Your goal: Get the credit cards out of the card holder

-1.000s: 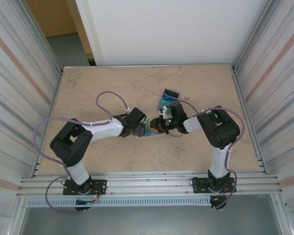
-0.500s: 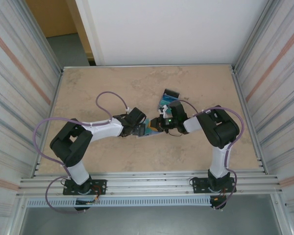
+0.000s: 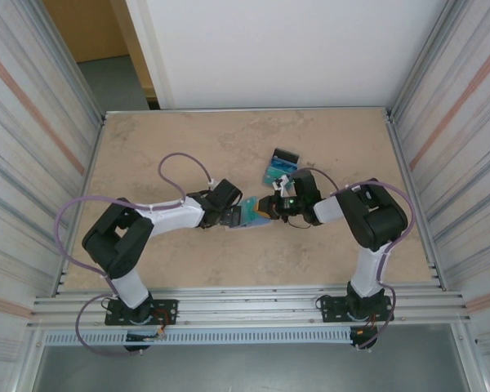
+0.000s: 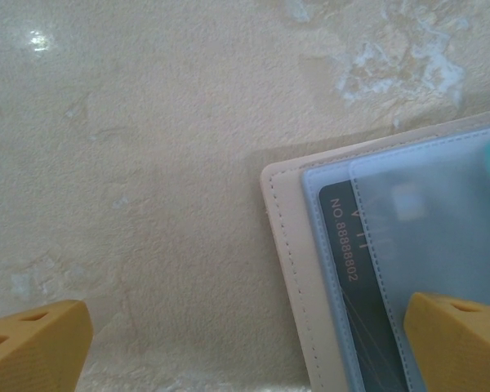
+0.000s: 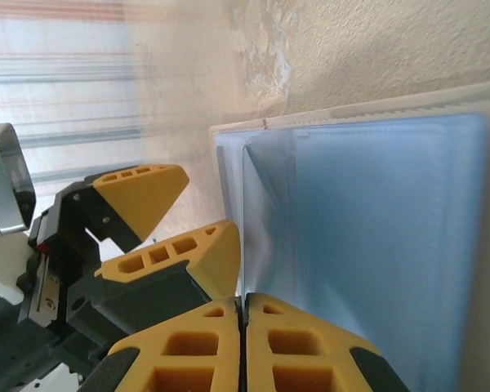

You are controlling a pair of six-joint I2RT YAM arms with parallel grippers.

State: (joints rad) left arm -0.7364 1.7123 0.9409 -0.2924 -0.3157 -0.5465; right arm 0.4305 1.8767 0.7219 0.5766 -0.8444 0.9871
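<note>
The small beige fold-over card holder [image 4: 287,269] lies open on the tan table [image 3: 188,147] between the two arms. A dark plastic card [image 4: 367,306] sits in its light blue pocket. The left gripper [image 4: 245,335] has its fingers spread wide. The right gripper [image 5: 242,327] has its fingers pressed together at the pocket's edge.

My desk [image 3: 188,147] is a beige, mottled stone-look top with pale whitish blotches and one small glare spot in my left wrist view. Striped, curtain-like hangings flank it on the left and right, a plain white panel [image 3: 269,49] closes the far side, and slotted aluminium rails [image 3: 245,309] run along the near edge. Past the far-left corner I note grey floor [image 3: 114,82] and an orange-brown surface [image 3: 86,28].
</note>
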